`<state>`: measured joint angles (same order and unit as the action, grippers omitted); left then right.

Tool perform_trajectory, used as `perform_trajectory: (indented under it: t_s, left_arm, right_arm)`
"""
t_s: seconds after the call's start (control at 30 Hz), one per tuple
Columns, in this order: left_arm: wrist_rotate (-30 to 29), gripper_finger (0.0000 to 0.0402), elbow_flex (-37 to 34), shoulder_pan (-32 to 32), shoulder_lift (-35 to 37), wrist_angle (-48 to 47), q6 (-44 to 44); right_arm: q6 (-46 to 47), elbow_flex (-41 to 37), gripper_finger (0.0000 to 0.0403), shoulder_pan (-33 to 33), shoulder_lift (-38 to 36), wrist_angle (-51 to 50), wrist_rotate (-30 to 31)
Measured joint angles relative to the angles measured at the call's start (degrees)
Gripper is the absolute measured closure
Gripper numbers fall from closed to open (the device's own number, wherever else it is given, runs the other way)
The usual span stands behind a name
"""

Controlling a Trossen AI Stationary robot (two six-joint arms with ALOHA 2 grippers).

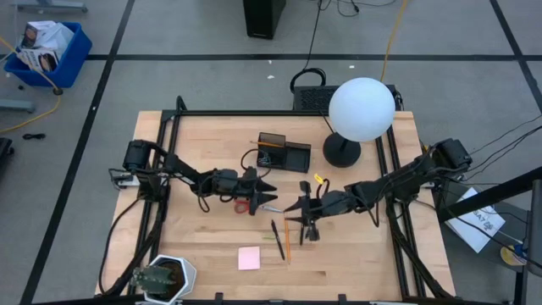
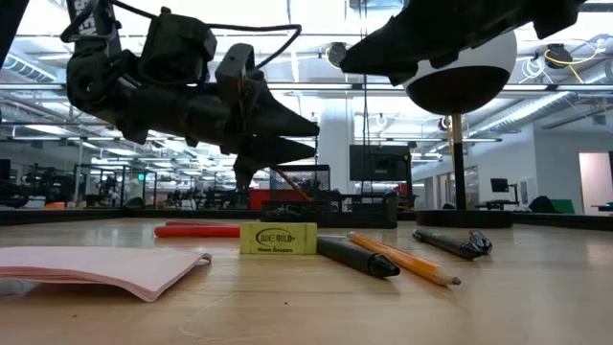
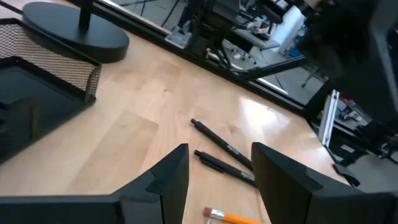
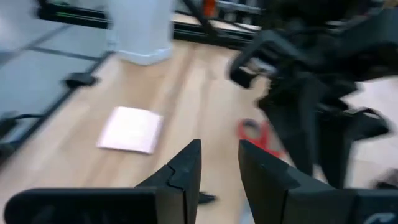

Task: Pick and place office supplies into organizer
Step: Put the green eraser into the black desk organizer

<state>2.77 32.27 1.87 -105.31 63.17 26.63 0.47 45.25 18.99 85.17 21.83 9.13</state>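
Currently both arms hang low over the middle of the light wooden table [image 1: 212,246], tips pointing at each other. The left gripper [image 1: 269,186] hovers above the tabletop — fingers [image 3: 168,177] spread, nothing between them. In the high view it sits just above the red-handled scissors [image 1: 241,204], which lie flat on the wood.

The right gripper [image 1: 292,206] is close to the left one, also off the surface. Its fingers [image 4: 186,168] stand apart with a narrow gap, empty.

The small black mesh desk organizer [image 1: 283,153] sits toward the far side of the table, next to the round black lamp base [image 1: 341,152] with the white globe [image 1: 362,108]; something orange sticks up from its taller section.

Loose supplies near the front:
- thin black pen [image 1: 277,238] and orange pencil [image 1: 286,240], side by side, just under the right gripper
- two more black pens [image 3: 224,146] show past the left fingers
- square pink sticky-note pad [image 1: 249,257], apart from the pens
- small yellow eraser block [image 2: 278,239], on its edge on the wood

White hexagonal planter [image 1: 163,279] at the near-left corner.
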Motion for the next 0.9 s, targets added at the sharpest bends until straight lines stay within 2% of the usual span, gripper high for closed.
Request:
perform_trajectory:
  t_s: [0.23, 0.37, 0.43, 0.6, 0.73, 0.9]
  left_arm:
    - [-2.96, 0.0222, 0.02, -0.02, 3.83, -1.47, -4.3]
    - [-2.65, 0.0222, 0.01, 0.45, 11.2, -9.89, -5.72]
    - [-4.06, 0.0222, -0.09, 1.41, 16.25, -17.28, -8.22]
    - [-15.13, 0.0222, -0.46, 5.55, 28.12, -35.2, -11.74]
    - [-22.74, 0.0222, -0.47, 10.32, 33.51, -43.55, -11.33]
    - [-31.43, 0.0222, -0.46, 14.66, 38.79, -49.02, -12.5]
  right_arm:
    - [0.63, -0.01, 0.0301, 0.95, 4.07, 1.94, -0.08]
    - [2.05, 0.0, 0.0301, 1.39, 8.12, 6.79, 0.01]
    - [1.91, 0.0, 0.0301, 1.76, 10.65, 10.43, -0.07]
    - [2.14, 0.0, 0.03, 1.86, 15.95, 15.56, -0.31]
    - [1.87, 0.44, 0.03, 2.84, 19.74, 18.6, -0.14]
    - [2.01, 5.7, 0.03, 4.65, 23.93, 16.32, 2.07]
